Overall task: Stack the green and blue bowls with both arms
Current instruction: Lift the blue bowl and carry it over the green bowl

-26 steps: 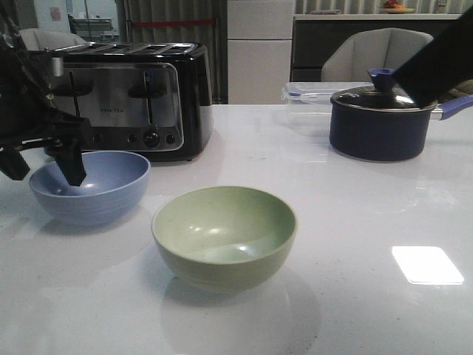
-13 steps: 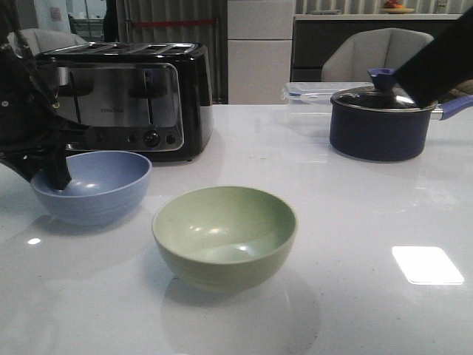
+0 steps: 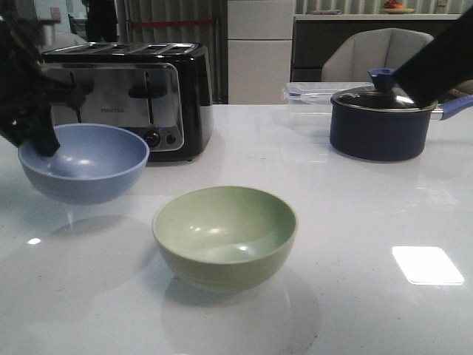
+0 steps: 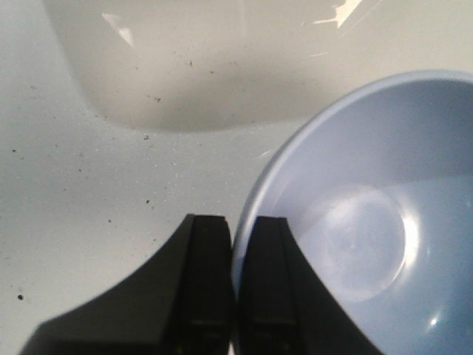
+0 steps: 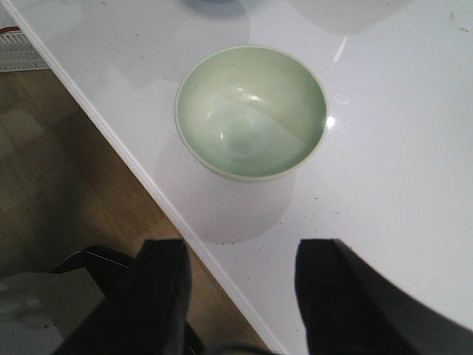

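Pinching the rim of the round matte periwinkle-blue bowl (image 3: 83,163), the left tool (image 4: 235,285) is holding it clear of the white tabletop (image 3: 355,222) for carrying over the pale sage-green bowl (image 3: 225,235); the right tool (image 5: 240,292) is hanging wide and empty.

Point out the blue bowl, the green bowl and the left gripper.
blue bowl (image 3: 85,159): front view, inner wall.
green bowl (image 3: 225,229): front view, inner wall.
left gripper (image 4: 235,285): left wrist view, between fingertips.

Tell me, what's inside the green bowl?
Nothing. The green bowl is empty in the front and right wrist views; only shiny light spots show on its smooth inside. The table right beneath it is hidden by the bowl itself.
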